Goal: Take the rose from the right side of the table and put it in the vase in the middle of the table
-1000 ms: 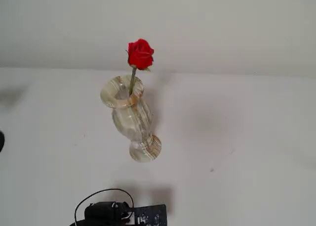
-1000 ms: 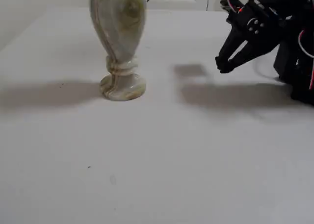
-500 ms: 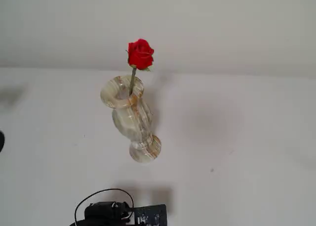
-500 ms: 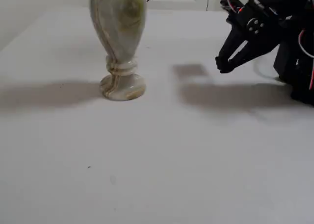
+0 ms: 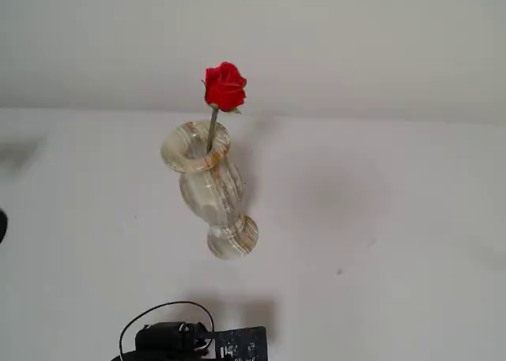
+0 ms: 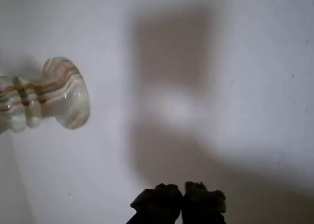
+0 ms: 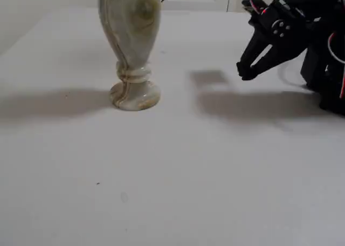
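A fixed view, from above: the vase (image 5: 207,189) is seen upright on the white bench (image 5: 379,219). The rose (image 5: 224,87) is lodged in its mouth, bloom at 12 o'clock above the rim, stem leaning on the rim. Part of the arm (image 5: 186,339) is seen at 6 o'clock.

Wrist view: the vase foot (image 6: 66,92) is placed at 9 o'clock. The fingers (image 6: 182,199) are shown at 6 o'clock, tips pressed together, empty.

A fixed view, low: the vase (image 7: 131,47) is at 11 o'clock; the fingers (image 7: 245,72) are held at 2 o'clock, tips together, above the bench (image 7: 178,176), well apart from the vase.
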Robot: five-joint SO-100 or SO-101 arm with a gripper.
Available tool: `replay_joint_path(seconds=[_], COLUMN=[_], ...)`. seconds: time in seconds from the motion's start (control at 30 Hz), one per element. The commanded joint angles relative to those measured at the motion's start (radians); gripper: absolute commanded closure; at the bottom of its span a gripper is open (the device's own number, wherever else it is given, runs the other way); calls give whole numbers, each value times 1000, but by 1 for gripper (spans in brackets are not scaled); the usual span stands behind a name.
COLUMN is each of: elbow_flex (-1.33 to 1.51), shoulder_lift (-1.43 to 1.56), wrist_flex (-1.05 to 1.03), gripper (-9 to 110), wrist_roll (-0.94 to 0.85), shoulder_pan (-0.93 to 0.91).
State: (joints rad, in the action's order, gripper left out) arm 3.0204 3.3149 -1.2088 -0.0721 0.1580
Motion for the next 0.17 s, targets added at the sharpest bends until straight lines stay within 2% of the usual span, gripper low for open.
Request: replay_joint_path(seconds=[0.0, 0.13], elbow_flex=[-5, -5], shoulder_lift=[9, 9], wrist_flex=[17, 17], gripper=[101, 101], wrist_roll=[5, 5], shoulder_pan=[-3, -3])
